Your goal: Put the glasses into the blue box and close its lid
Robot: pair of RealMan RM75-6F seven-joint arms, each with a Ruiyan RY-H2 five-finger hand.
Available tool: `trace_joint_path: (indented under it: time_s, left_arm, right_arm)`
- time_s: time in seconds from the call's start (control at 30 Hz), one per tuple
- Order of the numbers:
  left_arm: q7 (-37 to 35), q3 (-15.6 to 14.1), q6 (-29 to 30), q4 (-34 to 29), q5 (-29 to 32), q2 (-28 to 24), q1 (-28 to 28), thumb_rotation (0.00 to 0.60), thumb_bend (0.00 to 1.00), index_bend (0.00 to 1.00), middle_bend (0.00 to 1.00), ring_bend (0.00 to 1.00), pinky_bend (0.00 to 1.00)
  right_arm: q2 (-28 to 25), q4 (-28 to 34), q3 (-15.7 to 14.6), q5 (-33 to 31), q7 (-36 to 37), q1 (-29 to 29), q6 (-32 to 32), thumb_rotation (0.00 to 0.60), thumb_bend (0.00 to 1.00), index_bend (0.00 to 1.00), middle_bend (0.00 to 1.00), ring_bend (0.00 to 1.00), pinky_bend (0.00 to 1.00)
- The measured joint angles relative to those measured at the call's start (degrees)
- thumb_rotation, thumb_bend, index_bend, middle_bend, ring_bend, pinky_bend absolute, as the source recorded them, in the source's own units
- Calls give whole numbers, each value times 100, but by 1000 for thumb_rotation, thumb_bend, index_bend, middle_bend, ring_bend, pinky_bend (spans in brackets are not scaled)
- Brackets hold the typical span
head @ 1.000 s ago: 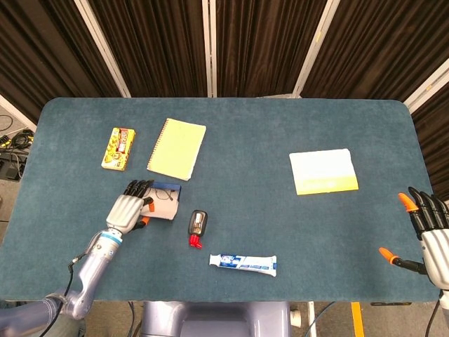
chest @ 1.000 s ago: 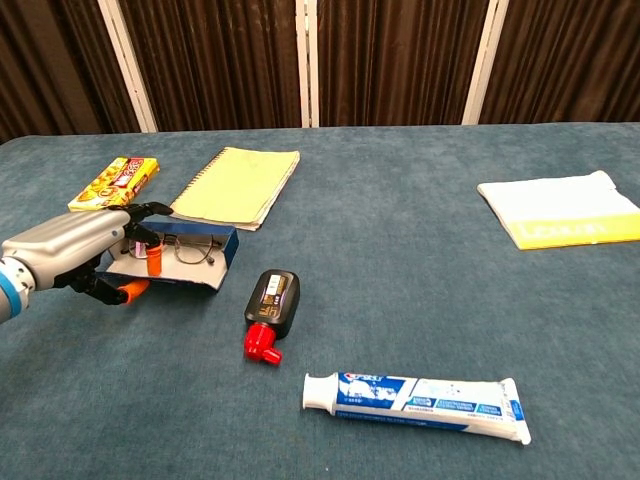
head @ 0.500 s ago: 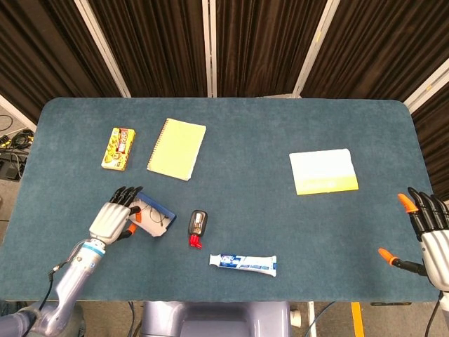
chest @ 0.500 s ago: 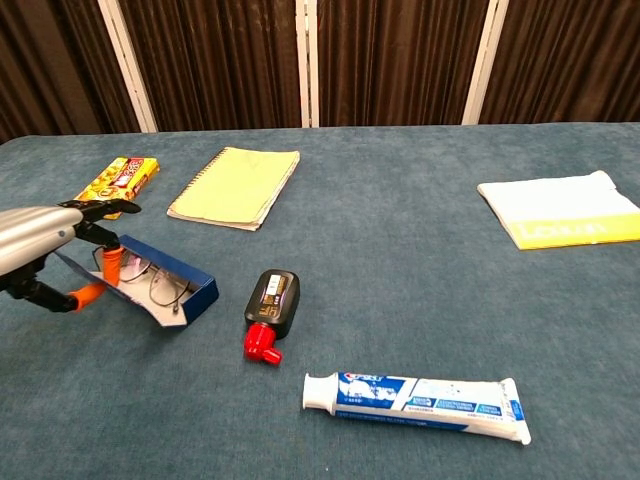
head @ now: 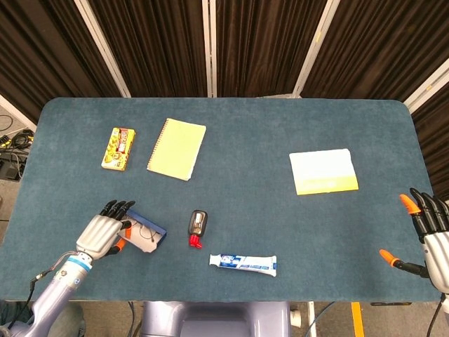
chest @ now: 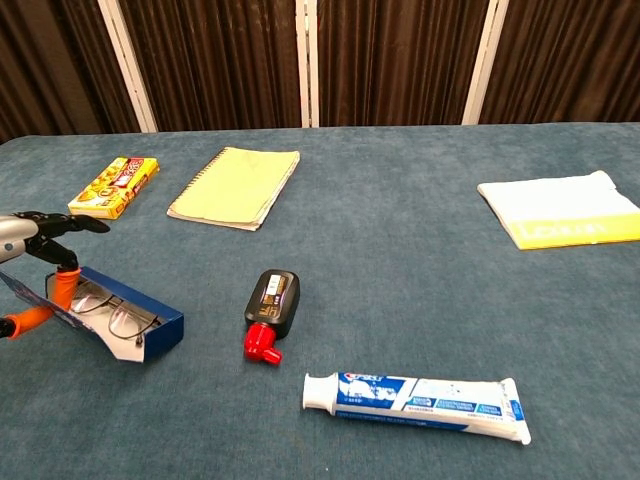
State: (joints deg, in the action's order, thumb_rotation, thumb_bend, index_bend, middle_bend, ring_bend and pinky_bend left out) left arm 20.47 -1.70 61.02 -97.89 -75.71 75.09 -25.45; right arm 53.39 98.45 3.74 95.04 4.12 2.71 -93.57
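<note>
Nearest, left of the black bottle [chest: 272,297], the left robot hand [head: 102,232] grips the open blue box [chest: 128,322] by its end, seemingly tilted off the worktop [head: 252,133]; the glasses [chest: 112,318] lie inside it. Far right of the bottle, the right robot hand [head: 429,235] is spread, holding nothing; beyond the bottle lies the yellow notebook [head: 177,148].

The left hand [head: 102,232] has a shiny silver back and black fingers with bright orange tips. A blue ring sits at its wrist, and behind the ring comes a smooth silver-grey arm with a thin black cable running beside it. The right hand [head: 429,235], far from the left hand at the other side, looks the same: a pale silver back, black fingers and orange tips.
</note>
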Motion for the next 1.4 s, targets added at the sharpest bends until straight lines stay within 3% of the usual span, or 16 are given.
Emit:
trace_joint_path:
  time_s: [0.4,0.47,0.6,0.67,0.9,0.97,1.1,1.17,1.4]
  left_arm:
    - [279,207,-197,487,435,661,-184,600,498,571,0,0,0]
    - [317,237,-184,552,489,730,-196,600,497,496,0,0,0]
    - [251,278,-156,620,508,801,-202,600,476,92,0,0,0]
    - [154,298,-142,644,494,818,-202,600,466,6,0,0,0]
    - [-229,420,-29,646,383,778,-197,600,431,0,0,0,0]
    - [-345,444,13,590,293,670,-197,600,365,0,0,0,0]
    - [-559,376,-145,472,96,364,-251,600,90,0,0,0,0]
    - [-670,297,-338,435,-40,190,-312,600,15,0,0,0,0]
    - [-862,98,-610,677,-423,116,-463,600,0,35,0,0,0]
  right_arm:
    - [-4,-17,11,-53,26,-6,15,600,0,0,0,0,0]
    - [-5,-18,15,-67,38,-6,20,600,0,0,0,0,0]
    - [-5,-21,15,-65,41,-6,20,600,0,0,0,0,0]
    - [-3,-20,14,-64,37,-6,24,600,0,0,0,0,0]
    - [-1,-14,19,-67,34,-7,19,600,0,0,0,0,0]
    - [1,-13,20,-73,36,-7,23,600,0,0,0,0,0]
    - [2,-12,19,-67,31,-8,21,600,0,0,0,0,0]
    - [2,-11,20,-68,37,-9,19,600,0,0,0,0,0]
    - [12,-10,15,-61,16,-2,39,600,0,0,0,0,0]
